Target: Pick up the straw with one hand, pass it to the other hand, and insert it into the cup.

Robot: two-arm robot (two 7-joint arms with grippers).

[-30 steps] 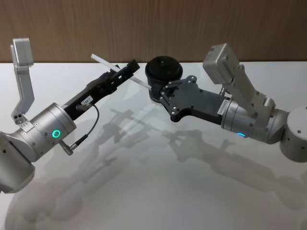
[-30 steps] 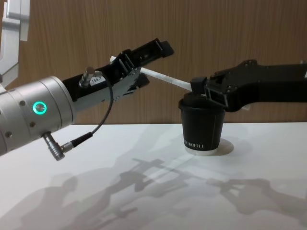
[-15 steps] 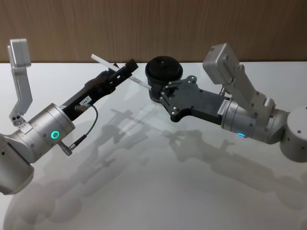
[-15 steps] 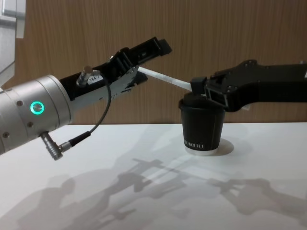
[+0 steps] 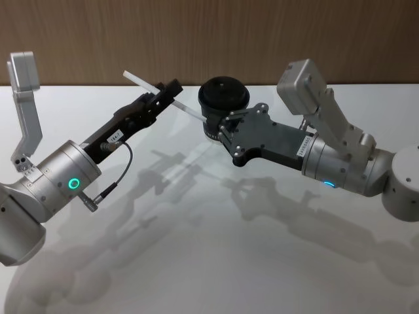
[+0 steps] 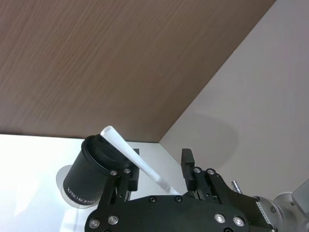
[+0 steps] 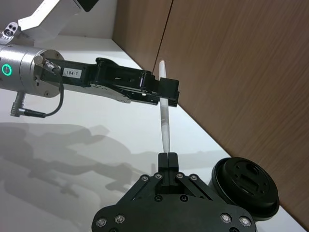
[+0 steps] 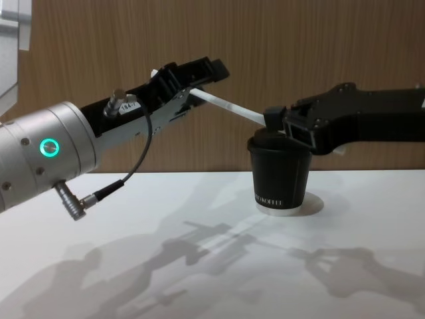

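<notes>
The white straw (image 8: 229, 107) is up in the air, slanted, left of the black cup (image 8: 279, 174).
The left gripper (image 6: 158, 164) has its fingers spread, one on each side of the long, thin straw. The right gripper (image 7: 166, 158) pinches the straw's low end, right by the cup's lid. The chest view shows the cup's small white letters; the head view shows its round lid top.
</notes>
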